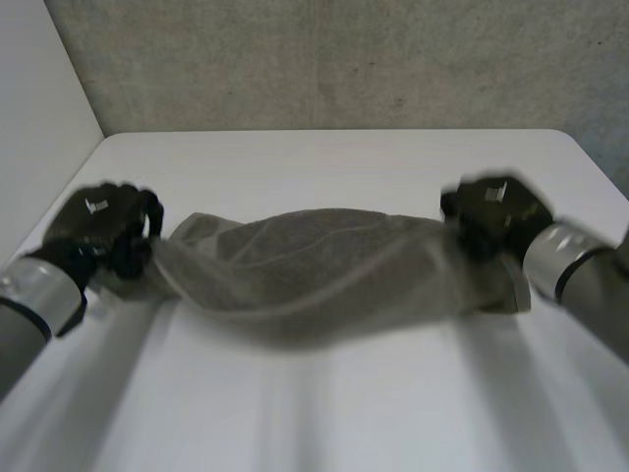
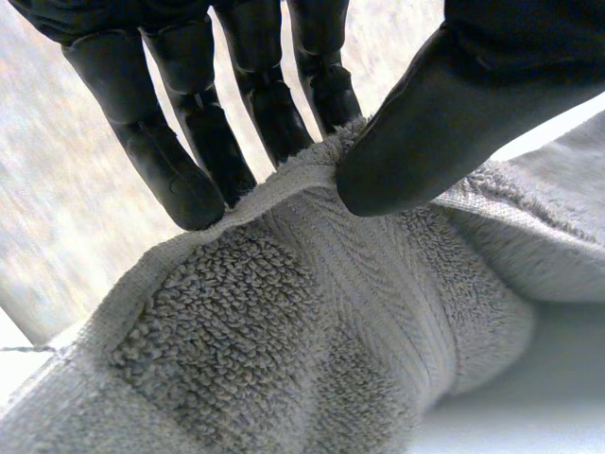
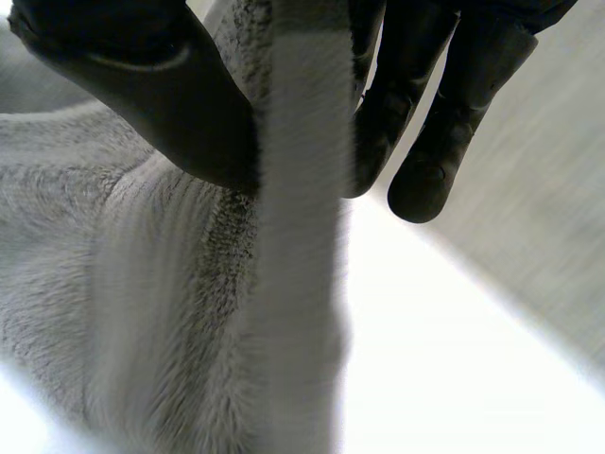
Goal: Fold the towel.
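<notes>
A grey towel [image 1: 324,265] hangs stretched between my two hands above the white table [image 1: 334,157], sagging in the middle. My left hand [image 1: 103,231] holds its left end; in the left wrist view the thumb [image 2: 425,123] pinches the towel's hem [image 2: 284,180] against the fingers [image 2: 189,161]. My right hand [image 1: 491,216] holds the right end; in the right wrist view the towel's edge [image 3: 298,189] runs between the thumb [image 3: 161,104] and the fingers [image 3: 435,142], pinched there.
A grey speckled wall [image 1: 334,59] stands behind the table's far edge. A pale wall panel [image 1: 39,108] runs along the left side. Bare tabletop [image 1: 324,413] lies below the towel.
</notes>
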